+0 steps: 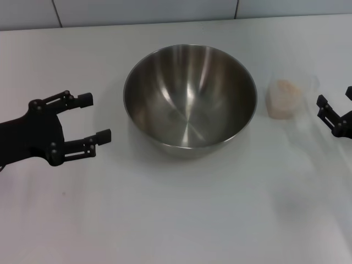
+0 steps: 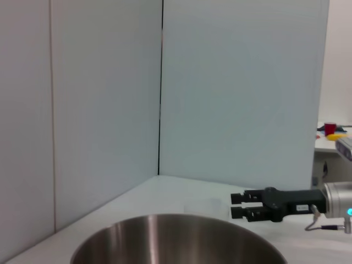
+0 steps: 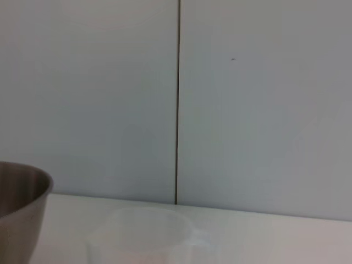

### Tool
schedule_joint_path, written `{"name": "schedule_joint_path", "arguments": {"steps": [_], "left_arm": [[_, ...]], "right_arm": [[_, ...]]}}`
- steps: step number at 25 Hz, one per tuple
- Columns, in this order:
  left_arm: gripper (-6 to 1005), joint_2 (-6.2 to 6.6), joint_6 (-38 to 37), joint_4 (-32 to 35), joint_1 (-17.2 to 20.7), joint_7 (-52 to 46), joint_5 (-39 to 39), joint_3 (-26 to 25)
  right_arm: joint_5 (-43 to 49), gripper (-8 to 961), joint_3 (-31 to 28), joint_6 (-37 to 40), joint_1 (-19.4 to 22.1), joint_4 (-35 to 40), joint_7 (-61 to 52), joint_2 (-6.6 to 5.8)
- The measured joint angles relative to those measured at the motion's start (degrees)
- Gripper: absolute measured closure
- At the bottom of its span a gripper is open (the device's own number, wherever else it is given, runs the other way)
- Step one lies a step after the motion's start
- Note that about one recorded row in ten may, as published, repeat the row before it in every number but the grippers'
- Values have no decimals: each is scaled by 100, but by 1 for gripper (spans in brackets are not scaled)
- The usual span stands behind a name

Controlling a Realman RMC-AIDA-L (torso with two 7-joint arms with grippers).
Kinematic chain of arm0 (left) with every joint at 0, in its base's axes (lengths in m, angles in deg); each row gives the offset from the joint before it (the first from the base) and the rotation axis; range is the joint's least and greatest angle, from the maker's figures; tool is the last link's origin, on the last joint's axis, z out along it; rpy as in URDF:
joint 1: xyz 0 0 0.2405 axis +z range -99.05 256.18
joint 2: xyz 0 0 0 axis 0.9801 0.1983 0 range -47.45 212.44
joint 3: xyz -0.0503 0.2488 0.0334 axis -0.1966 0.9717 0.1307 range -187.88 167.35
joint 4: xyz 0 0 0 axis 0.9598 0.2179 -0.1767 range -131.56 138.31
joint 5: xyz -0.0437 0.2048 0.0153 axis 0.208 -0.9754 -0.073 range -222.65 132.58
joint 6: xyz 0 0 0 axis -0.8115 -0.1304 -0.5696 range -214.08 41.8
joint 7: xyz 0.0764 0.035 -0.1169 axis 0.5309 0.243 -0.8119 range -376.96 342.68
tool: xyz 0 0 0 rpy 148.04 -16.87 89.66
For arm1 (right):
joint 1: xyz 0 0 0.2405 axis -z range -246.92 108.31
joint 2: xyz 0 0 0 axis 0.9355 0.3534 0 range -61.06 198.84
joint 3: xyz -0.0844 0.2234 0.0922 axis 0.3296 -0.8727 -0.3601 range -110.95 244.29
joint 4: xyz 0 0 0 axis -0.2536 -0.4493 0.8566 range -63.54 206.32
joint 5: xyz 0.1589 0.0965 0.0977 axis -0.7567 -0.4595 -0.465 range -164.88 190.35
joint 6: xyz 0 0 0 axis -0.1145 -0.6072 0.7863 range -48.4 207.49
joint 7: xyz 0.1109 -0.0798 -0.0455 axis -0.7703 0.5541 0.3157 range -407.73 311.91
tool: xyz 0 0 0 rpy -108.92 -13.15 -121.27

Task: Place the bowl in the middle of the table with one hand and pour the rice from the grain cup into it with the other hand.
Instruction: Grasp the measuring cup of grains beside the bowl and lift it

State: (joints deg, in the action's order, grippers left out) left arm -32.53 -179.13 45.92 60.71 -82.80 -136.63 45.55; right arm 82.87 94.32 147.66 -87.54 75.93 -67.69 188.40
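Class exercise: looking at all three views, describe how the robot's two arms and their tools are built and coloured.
The left tool is matte black, with two slim linkage fingers showing pivot joints and small block-shaped tips. The right tool is black too. In the left wrist view it has paired black fingers on a black body bearing a small white label, joined to a silver-grey wrist with a thin cable and a blue light.

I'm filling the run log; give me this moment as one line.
bowl: mid-table, empty | grain cup: upright, rice inside | left gripper: open, apart from bowl | right gripper: near cup, open
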Motion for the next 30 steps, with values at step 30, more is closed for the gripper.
{"name": "schedule_joint_path", "arguments": {"steps": [30], "left_arm": [[161,-11,0,-1,-34,19,-43,-1]], "right_arm": [[-1,395,-172,-484,-413,-82,1,0]]}}
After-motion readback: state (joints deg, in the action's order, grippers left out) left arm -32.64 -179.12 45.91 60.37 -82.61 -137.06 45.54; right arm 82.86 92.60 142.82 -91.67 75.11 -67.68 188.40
